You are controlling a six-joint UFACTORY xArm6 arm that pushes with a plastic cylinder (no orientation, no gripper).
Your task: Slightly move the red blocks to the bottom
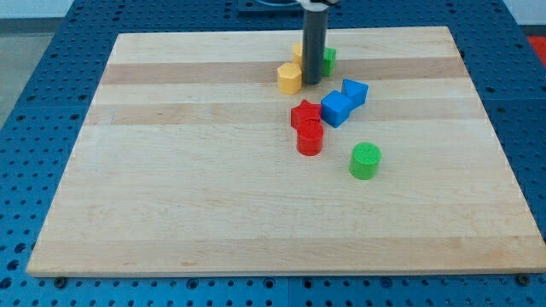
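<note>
A red star block (pixel 304 113) lies near the board's middle, with a red cylinder (pixel 310 137) touching it just below. My tip (pixel 311 81) rests on the board above the red star, a short gap away, right beside a yellow hexagon block (pixel 290 78) on its left. A green block (pixel 328 59) and another yellow block (pixel 298 53) sit partly hidden behind the rod.
Two blue blocks (pixel 336 108) (pixel 354 91) lie right of the red star, the nearer one touching it. A green cylinder (pixel 365 160) stands below and right of the red cylinder. The wooden board (pixel 171 188) lies on a blue perforated table.
</note>
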